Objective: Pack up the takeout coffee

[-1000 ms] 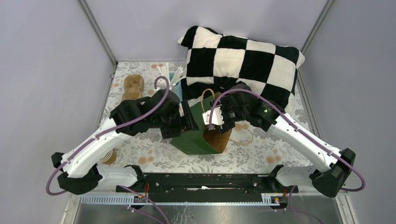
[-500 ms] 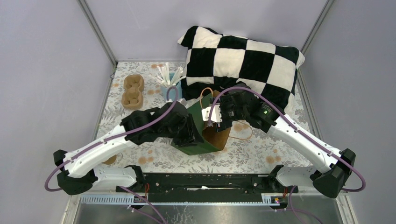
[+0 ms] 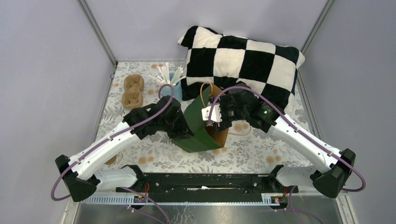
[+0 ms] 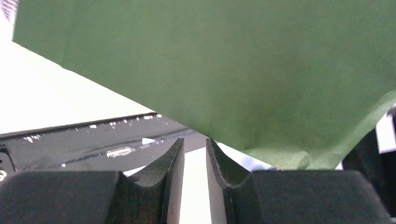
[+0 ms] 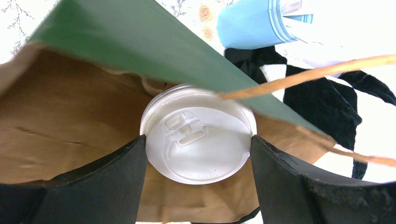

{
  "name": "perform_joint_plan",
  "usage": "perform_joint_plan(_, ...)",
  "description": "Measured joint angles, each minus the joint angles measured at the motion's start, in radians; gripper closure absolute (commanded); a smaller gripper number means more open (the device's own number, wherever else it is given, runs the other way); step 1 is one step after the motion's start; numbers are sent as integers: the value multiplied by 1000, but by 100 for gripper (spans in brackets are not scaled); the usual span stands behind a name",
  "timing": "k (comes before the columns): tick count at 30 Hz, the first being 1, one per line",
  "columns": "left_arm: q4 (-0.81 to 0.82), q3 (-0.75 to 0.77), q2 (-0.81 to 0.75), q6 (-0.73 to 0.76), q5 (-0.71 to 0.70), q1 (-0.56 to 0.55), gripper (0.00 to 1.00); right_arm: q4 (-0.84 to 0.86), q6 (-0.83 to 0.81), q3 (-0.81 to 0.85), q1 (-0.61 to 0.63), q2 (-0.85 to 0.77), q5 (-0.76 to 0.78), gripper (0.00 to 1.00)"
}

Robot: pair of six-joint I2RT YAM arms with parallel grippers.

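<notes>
Left end effector (image 4: 194, 142): the jaws are narrow, nearly closed, with only a thin slit between the tips and nothing in it. It is raised well above the bench (image 3: 261, 149), outside the green bag (image 3: 195, 125). The bag's outer wall lies directly ahead of and above the tips. Whether the tips touch the wall cannot be told.

Green bag: the mouth opens toward the right end effector (image 5: 197, 140). The brown inner lining shows on both sides of that end effector and beyond it.

Right end effector: the jaws are clamped on the takeout coffee (image 5: 198, 154), one finger on each side at the rim of the off-white lid. The cup is centred between the fingers and already inside the bag mouth. The lid faces back toward the wrist and the cup body is hidden behind it. Its long axis therefore runs forward along the approach line, into the bag.

Controlling relation: the right arm carries the cup, and the bag floor lies ahead of the end effector, beyond the cup. The remaining step is judged to be a short advance along that axis, followed by release. One twine handle (image 5: 303, 74) crosses just above and to the right of the lid and may snag on withdrawal.
</notes>
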Motion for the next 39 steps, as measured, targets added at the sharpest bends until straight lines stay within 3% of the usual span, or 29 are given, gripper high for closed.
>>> perform_joint_plan(4, 8, 6, 23, 67, -3, 111, 72, -1, 2, 0, 5, 2, 0, 50)
perform_joint_plan(11, -13, 82, 101, 148, -75, 160, 67, -5, 69, 2, 64, 18, 6, 51)
perform_joint_plan(16, -65, 124, 74, 165, -109, 181, 46, 5, 188, 15, 153, 42, 45, 52)
perform_joint_plan(21, -117, 123, -40, 133, -41, 185, 26, 37, 354, 73, 261, 78, 114, 50)
perform_joint_plan(24, -131, 123, -128, 104, 11, 187, 20, 47, 461, 145, 316, 134, 163, 49)
perform_joint_plan(30, -143, 122, -205, 77, 121, 187, 20, 59, 505, 176, 327, 169, 312, 45)
perform_joint_plan(39, -308, 164, -200, 35, 68, 187, 34, 34, 496, 159, 326, 169, 365, 45)
